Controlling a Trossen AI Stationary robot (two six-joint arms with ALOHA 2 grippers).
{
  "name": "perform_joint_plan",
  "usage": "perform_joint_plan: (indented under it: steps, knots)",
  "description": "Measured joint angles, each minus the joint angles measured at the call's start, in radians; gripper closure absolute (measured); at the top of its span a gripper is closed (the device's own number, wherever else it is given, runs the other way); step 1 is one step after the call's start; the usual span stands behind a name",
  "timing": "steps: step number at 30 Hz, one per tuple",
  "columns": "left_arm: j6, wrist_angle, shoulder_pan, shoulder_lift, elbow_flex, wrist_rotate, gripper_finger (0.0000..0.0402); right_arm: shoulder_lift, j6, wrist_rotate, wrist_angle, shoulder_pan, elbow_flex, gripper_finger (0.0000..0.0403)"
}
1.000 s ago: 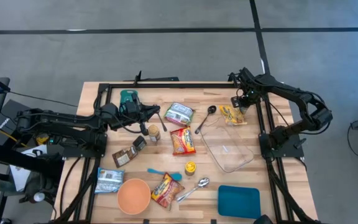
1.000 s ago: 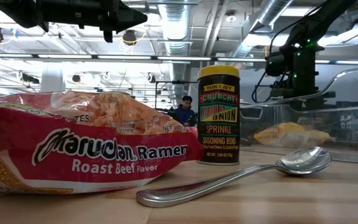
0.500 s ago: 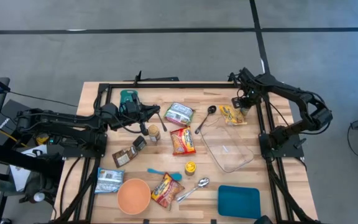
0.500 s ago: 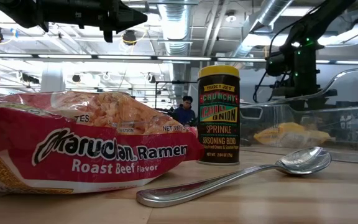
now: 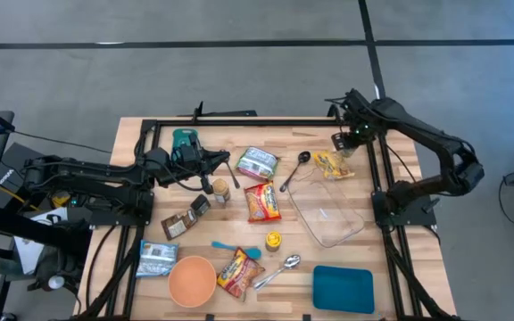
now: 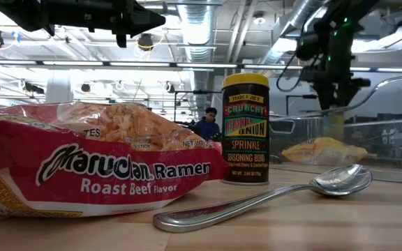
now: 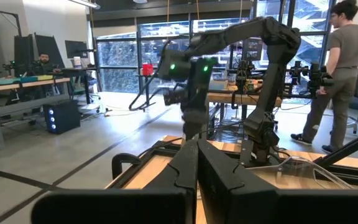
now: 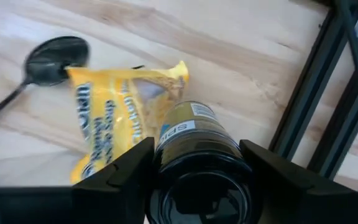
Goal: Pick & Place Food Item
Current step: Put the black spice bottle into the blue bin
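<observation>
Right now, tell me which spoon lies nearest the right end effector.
The black plastic spoon, beside the yellow soup packet; the silver metal spoon lies far off.

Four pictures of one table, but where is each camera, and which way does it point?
High view: above the table, looking straight down; both arms show.
Low view: at tabletop height, facing a ramen packet, seasoning jar and spoon; the right arm hangs above.
Left wrist view: on the left arm, looking past the shut left gripper at the right arm.
Right wrist view: looking down past the right gripper, which holds a spice jar.
Shared: the yellow packet, also seen from overhead.
</observation>
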Motion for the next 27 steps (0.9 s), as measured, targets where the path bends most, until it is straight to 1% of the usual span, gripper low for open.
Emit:
perform_joint_plan:
  steps: [3,8,11,16,19,22,27]
  knots:
    - [0.0,0.0,0.0,0.0,0.0,0.0,0.0402,-0.047,0.001,0.0,-0.024,0.02,0.034,0.0185]
    - [0.0,0.0,0.0,0.0,0.0,0.0,0.0402,-0.125,0.001,0.0,-0.056,0.054,0.077,0.0201]
    - [0.0,0.0,0.0,0.0,0.0,0.0,0.0402,-0.172,0.0,0.0,-0.077,0.078,0.094,0.0203]
    - [0.0,0.0,0.0,0.0,0.0,0.0,0.0402,-0.255,0.0,-0.003,-0.103,0.136,0.108,0.0184]
    - [0.0,0.0,0.0,0.0,0.0,0.0,0.0402,-0.301,0.0,-0.003,-0.117,0.184,0.108,0.0184]
    - [0.0,0.0,0.0,0.0,0.0,0.0,0.0402,-0.342,0.0,-0.009,-0.127,0.245,0.108,0.0198]
    - [0.0,0.0,0.0,0.0,0.0,0.0,0.0402,-0.399,0.003,-0.053,-0.118,0.362,0.108,0.0204]
